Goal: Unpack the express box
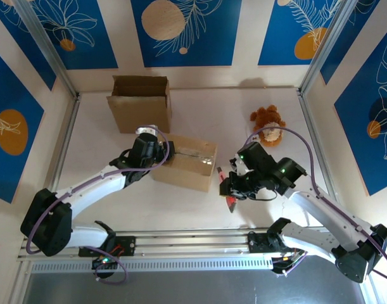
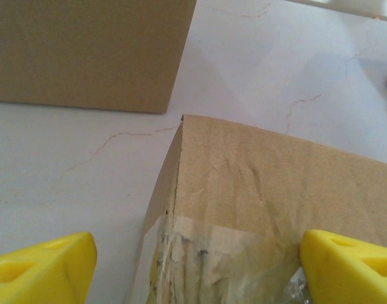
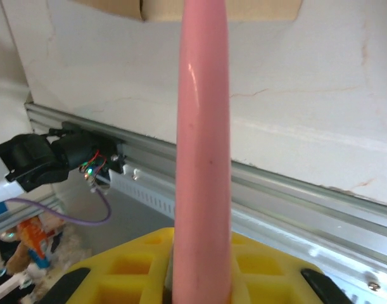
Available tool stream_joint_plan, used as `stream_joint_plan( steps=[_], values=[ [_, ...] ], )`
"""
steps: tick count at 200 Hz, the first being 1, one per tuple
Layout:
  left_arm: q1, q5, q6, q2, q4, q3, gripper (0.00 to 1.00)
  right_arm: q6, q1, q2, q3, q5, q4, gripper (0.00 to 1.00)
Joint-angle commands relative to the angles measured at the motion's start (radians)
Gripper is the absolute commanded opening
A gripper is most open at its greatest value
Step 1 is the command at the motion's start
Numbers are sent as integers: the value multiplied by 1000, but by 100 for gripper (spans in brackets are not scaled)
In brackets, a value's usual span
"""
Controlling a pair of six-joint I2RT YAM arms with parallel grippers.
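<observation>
Now left end effector (image 2: 193, 269) gapes over the taped box (image 2: 275, 183) corner, right end effector (image 3: 203, 278) clenched on a pink tool (image 3: 203, 126).

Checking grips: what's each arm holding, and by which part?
Right fingers clamp pink tool around its middle; left fingers, open over taped box, hold nothing.

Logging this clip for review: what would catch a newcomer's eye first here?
The right pincer, shut on a pink tool, is just right of the taped box mid-table. The left pincer stands open astride that box's taped end. Behind sit a second carton and a plush toy.
</observation>
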Motion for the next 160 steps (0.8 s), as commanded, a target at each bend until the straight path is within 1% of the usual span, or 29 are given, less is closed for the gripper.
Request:
stream_joint_plan(
  steps=[1,18,39,50,64,83,94,103,112,128,145,160],
  values=[
    [1,78,29,-47,-229,46,86,-50,10,21,71,143,-123,0],
    [0,150,33,-88,-320,123,86,-42,43,59,78,241,-154,0],
    [-3,268,19,-126,-403,192,87,0,103,135,76,372,-176,0],
    [-3,293,9,-144,-442,214,87,35,140,183,80,426,-183,0],
    [-4,256,18,-161,-506,248,88,91,192,237,84,492,-191,0],
    [4,99,75,-147,-600,330,91,163,268,302,99,550,-207,0],
    [25,38,122,-104,-625,396,90,201,307,336,112,569,-216,0],
    [49,17,155,-50,-631,450,89,235,337,359,121,582,-218,0],
    [81,28,183,15,-632,504,87,266,361,382,129,595,-215,0],
    [119,42,224,155,-633,599,80,326,396,415,143,620,-220,0],
    [129,58,265,284,-629,675,76,365,416,449,164,640,-220,0],
    [129,70,285,361,-627,712,75,375,416,483,190,654,-211,0]
  ],
)
